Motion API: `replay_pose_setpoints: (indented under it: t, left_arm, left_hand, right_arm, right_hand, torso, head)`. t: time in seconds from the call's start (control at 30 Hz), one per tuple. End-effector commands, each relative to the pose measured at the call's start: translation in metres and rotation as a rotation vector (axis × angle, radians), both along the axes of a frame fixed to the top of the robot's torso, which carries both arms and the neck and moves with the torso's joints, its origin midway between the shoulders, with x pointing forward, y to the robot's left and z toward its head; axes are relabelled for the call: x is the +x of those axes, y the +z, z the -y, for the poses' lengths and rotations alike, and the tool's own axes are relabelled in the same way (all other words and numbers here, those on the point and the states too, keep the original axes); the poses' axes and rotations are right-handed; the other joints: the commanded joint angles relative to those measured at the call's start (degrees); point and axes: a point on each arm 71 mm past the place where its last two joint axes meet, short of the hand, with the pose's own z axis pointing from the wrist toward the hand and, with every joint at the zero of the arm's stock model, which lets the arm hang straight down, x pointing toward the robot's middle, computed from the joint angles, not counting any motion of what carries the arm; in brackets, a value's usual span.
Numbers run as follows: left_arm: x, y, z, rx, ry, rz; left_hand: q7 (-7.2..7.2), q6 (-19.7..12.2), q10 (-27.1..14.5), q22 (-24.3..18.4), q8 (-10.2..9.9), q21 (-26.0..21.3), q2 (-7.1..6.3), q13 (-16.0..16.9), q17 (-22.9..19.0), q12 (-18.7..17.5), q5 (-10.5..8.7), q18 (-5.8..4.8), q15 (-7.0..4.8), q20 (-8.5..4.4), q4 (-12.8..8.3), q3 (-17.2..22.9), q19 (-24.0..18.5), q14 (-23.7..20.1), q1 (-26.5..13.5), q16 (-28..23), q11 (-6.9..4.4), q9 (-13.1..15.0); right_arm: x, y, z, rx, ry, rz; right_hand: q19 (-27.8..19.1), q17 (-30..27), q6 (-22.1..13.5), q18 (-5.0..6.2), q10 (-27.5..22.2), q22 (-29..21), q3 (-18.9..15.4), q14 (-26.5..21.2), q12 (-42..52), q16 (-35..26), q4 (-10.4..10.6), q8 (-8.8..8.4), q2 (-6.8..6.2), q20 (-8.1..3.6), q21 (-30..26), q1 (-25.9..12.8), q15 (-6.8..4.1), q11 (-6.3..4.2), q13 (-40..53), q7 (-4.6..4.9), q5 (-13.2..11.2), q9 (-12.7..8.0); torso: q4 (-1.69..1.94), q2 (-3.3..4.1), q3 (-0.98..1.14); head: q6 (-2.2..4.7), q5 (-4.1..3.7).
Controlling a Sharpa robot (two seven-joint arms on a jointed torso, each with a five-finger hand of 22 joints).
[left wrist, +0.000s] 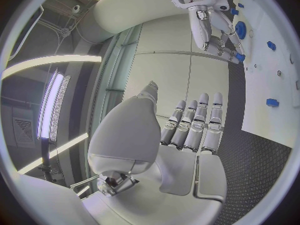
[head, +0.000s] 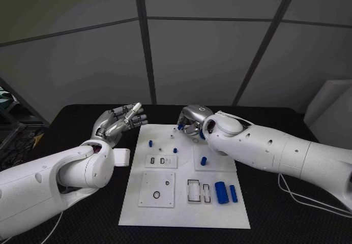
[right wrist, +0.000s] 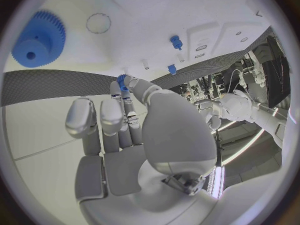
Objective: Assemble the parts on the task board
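Right hand (head: 192,121) hides the task board's (head: 183,213) 12 o'clock edge; small blue part (right wrist: 121,80) at its fingertips too small to identify.

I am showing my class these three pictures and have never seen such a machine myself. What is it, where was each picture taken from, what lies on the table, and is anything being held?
It is a robot with two white arms ending in silver hands. The head view looks down from its head at a black table. On it lies a white task board with small blue parts lying or standing on it. The two round pictures come from fisheye cameras at each wrist, behind that hand. The left hand is raised beside the board, fingers apart, holding nothing. The right hand reaches over the board's far end; its wrist view shows a small blue part pinched at its fingertips, with a blue gear on the board nearby.
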Motion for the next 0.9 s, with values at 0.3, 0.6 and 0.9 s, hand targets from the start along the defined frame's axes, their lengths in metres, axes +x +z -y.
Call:
replay_pose_setpoints:
  t: [0.3, 0.6, 0.9]
  left_arm:
    - [0.0, 0.001, 0.004, -0.005, -0.02, 0.008]
    - [0.0, 0.001, 0.005, -0.006, -0.022, 0.007]
    - [0.0, 0.002, 0.005, -0.006, -0.024, 0.007]
  left_hand:
    - [4.46, 0.5, 0.3, -0.1, 0.0, 0.2, 0.57, 0.1, 0.0, 0.2, -0.19, 1.7, -0.02, 0.01, -0.4, -0.1, 0.1, 0.1, 0.2, -0.1, -0.07, 0.1]
    - [4.46, 0.4, 0.2, -0.1, 0.0, 0.2, 0.56, 0.1, 0.0, 0.1, -0.19, 1.69, -0.01, 0.01, -0.4, -0.1, 0.1, 0.1, 0.2, -0.1, -0.06, 0.1]
    - [4.46, 0.4, 0.2, -0.1, 0.0, 0.2, 0.56, 0.1, 0.0, 0.1, -0.19, 1.69, -0.01, 0.01, -0.4, -0.1, 0.1, 0.1, 0.2, -0.1, -0.06, 0.1]
  right_arm:
    - [0.007, -0.001, -0.012, 0.013, 0.008, -0.009]
    - [0.011, -0.003, -0.018, 0.007, 0.008, -0.016]
    - [0.014, -0.008, -0.02, -0.018, 0.001, -0.046]
  right_hand:
    - [0.3, 0.1, 0.1, -0.57, 0.2, 0.1, 0.5, 1.3, -0.5, 0.4, 0.0, -0.02, -0.3, 0.19, 0.3, -0.1, -0.21, 0.18, 0.0, 0.08, 0.4, -0.1]
    - [0.2, 0.2, 0.0, -0.57, 0.1, 0.2, 0.6, 1.3, -0.6, 0.6, 0.1, -0.12, -0.35, 0.23, 0.3, -0.2, -0.16, 0.24, 0.0, 0.14, 0.4, -0.1]
    - [0.1, 0.2, -0.2, -0.55, -0.1, 0.1, 0.6, 1.2, -0.8, 0.8, 0.1, -0.29, -0.48, 0.31, 0.4, -0.3, -0.07, 0.34, -0.1, 0.2, 0.4, -0.2]
  torso:
    - [0.07, 0.09, 0.02]
    - [0.0, 0.18, -0.01]
    - [0.02, 0.22, -0.04]
  head:
    - [-0.09, 0.19]
    - [0.02, 0.44]
    - [-0.06, 0.45]
